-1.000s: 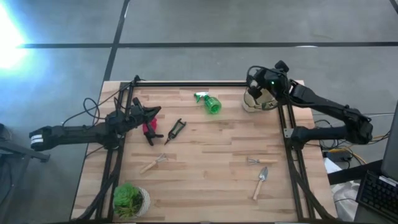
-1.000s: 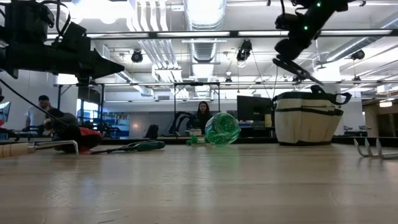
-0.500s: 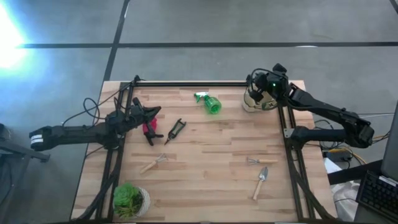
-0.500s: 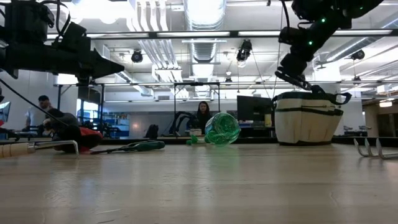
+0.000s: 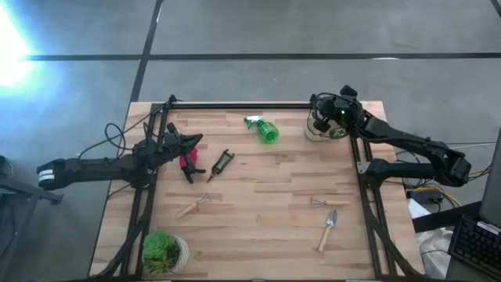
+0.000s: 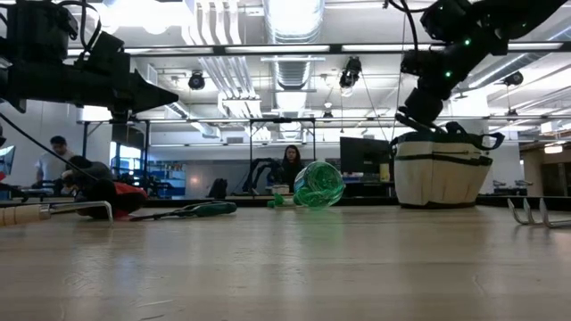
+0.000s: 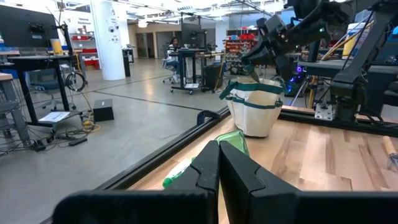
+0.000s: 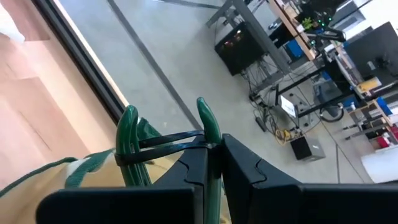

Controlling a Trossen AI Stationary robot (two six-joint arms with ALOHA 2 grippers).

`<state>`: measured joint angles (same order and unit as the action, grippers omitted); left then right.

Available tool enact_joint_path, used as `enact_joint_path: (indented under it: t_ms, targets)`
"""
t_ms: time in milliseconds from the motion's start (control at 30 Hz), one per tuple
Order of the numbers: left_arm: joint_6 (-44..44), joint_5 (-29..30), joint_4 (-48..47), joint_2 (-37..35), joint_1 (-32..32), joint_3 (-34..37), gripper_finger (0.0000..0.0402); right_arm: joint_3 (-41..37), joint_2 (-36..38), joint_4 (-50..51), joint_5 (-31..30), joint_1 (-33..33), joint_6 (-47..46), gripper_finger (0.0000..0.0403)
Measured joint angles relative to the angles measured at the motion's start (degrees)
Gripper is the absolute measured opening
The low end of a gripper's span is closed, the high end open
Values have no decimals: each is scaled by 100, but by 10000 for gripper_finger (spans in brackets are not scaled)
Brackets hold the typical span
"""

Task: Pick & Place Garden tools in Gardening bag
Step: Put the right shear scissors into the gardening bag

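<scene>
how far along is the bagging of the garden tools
Done: nothing visibly inside the gardening bag; its inside is hidden. In hand: the right hand, over the bag, is shut on a green-handled tool. Left: the green spray bottle, red-handled tool, black pruners, fork, rake and trowel lie on the table. The left hand waits shut near the red-handled tool.

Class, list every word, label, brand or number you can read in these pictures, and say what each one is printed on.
None can be read.
The gardening bag and green spray bottle show no legible print.
Signs and screens in the room behind are too small or blurred to read.
</scene>
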<state>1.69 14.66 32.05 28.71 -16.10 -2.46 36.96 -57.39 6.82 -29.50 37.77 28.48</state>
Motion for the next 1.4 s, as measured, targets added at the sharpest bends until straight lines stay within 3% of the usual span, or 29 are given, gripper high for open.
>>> enact_joint_path:
  t_ms: [533, 1033, 1400]
  targets:
    - [-1, 1, -2, -2, 1, 2, 14, -517, 0, -288, 301, 388, -345, 17]
    - [0, 0, -2, 0, 0, 2, 14, -539, -13, 312, 755, 393, -819, 17]
    - [-2, 0, -2, 0, 2, 2, 14, -476, -15, 430, 769, 388, -935, 17]
